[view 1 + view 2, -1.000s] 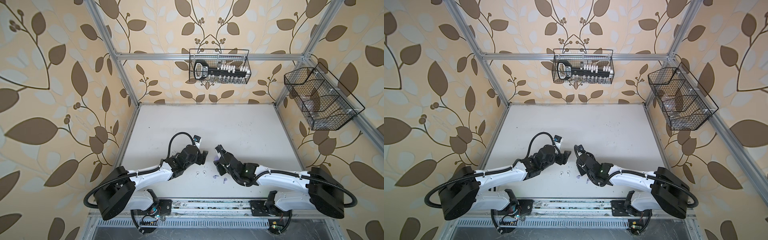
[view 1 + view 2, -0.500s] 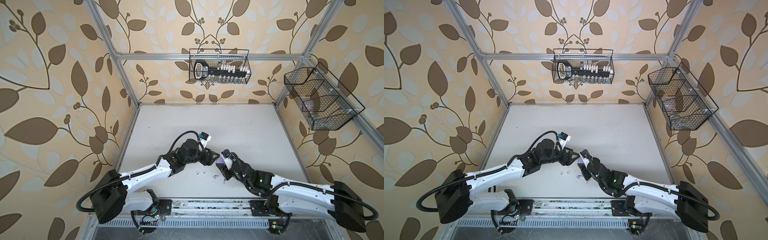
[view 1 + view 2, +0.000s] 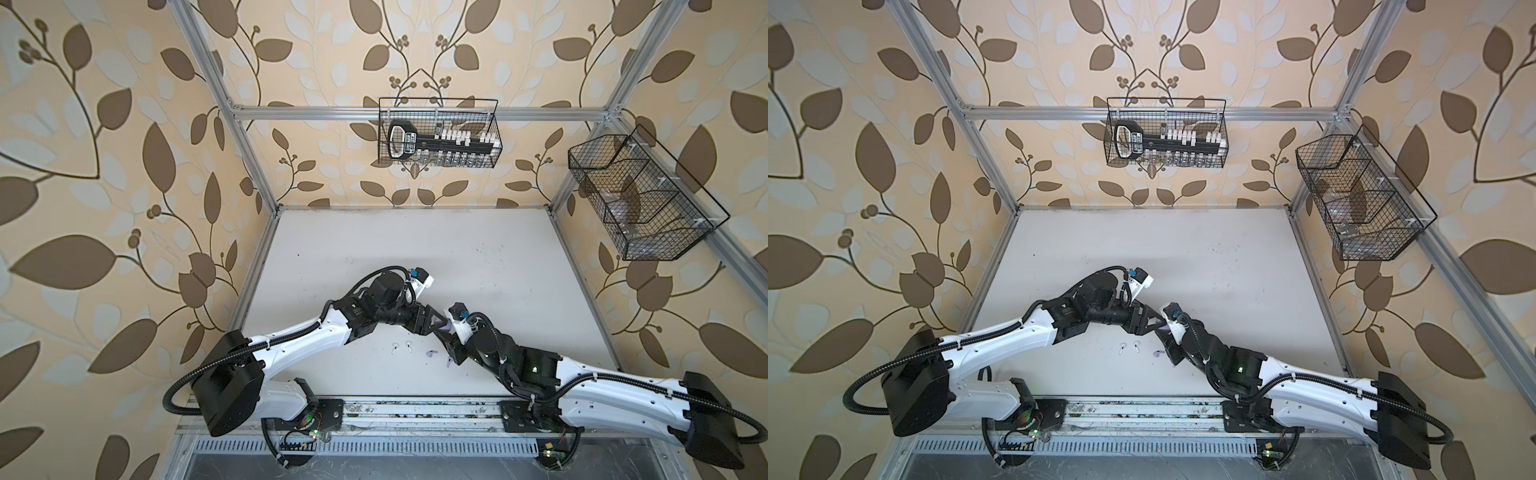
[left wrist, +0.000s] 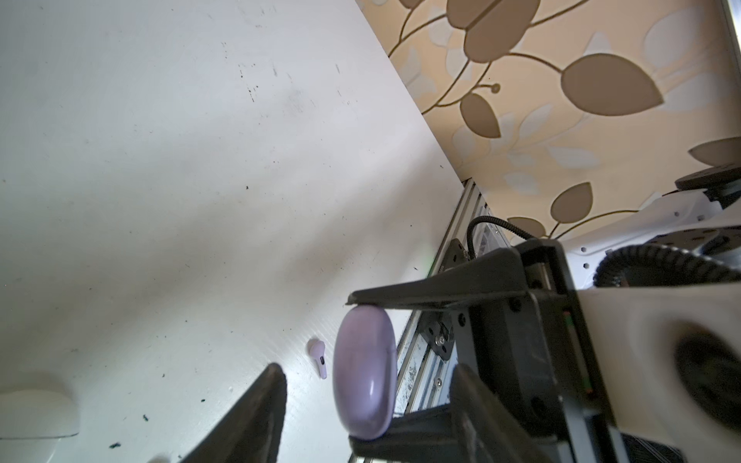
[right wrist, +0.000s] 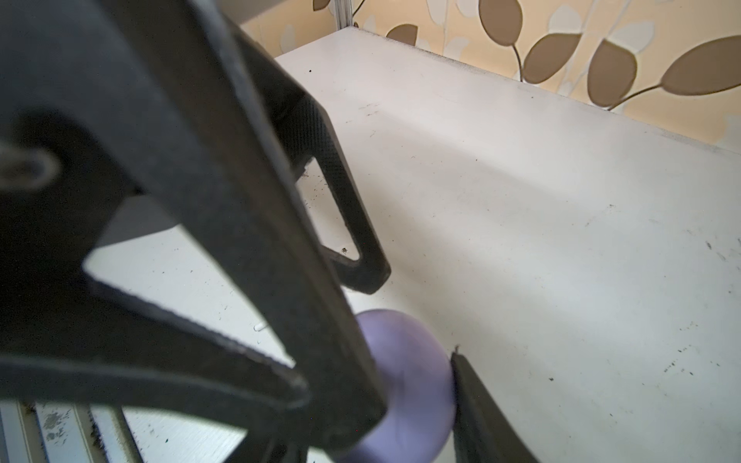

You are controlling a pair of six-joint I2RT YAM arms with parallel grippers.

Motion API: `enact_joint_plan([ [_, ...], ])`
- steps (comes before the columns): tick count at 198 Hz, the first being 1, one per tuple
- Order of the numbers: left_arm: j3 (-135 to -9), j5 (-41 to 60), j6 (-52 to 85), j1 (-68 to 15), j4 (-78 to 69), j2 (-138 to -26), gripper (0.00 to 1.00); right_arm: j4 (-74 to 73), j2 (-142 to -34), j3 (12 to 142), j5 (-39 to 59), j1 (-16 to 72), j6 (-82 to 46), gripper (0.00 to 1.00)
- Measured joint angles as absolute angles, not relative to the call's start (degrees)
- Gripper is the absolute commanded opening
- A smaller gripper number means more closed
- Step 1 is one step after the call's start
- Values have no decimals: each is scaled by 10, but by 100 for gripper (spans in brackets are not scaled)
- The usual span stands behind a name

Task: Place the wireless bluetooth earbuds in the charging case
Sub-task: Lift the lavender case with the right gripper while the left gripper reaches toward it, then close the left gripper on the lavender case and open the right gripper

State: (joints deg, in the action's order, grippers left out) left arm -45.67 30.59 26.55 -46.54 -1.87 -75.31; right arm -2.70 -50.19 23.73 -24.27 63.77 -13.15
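Observation:
A closed lilac charging case [image 4: 363,373] hangs above the table, and my right gripper [image 5: 409,381] is shut on it by its two ends. My left gripper [image 4: 367,371] is open. Its fingers [image 4: 256,409] stand on either side of the case's broad faces with a gap on each side. In both top views the two grippers meet at mid-table, left [image 3: 434,325] and right [image 3: 452,334]. Two white earbuds [image 3: 394,347] [image 3: 409,345] lie on the table in front of them. A lilac earbud [image 3: 432,354] [image 4: 317,356] lies just below the case.
A white rounded object [image 4: 36,413] sits on the table at the edge of the left wrist view. Wire baskets hang on the back wall [image 3: 438,133] and the right wall [image 3: 640,203]. The aluminium front rail [image 3: 415,409] runs in front of the earbuds.
The left arm has swung toward the right one at mid-table. The left gripper has come up around the case held by the right one, and its jaws have narrowed.

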Motion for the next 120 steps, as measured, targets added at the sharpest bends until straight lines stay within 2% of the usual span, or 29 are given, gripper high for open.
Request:
enact_joint_plan([
  [55, -470, 356, 275, -465, -10, -778, 59, -26, -492, 232, -251, 638, -126, 15],
  [84, -472, 377, 283, -465, -19, -793, 48, -20, -492, 230, -251, 639, -123, 15],
  [120, -473, 389, 286, -465, -22, -799, 45, -18, -492, 229, -251, 640, -123, 15],
])
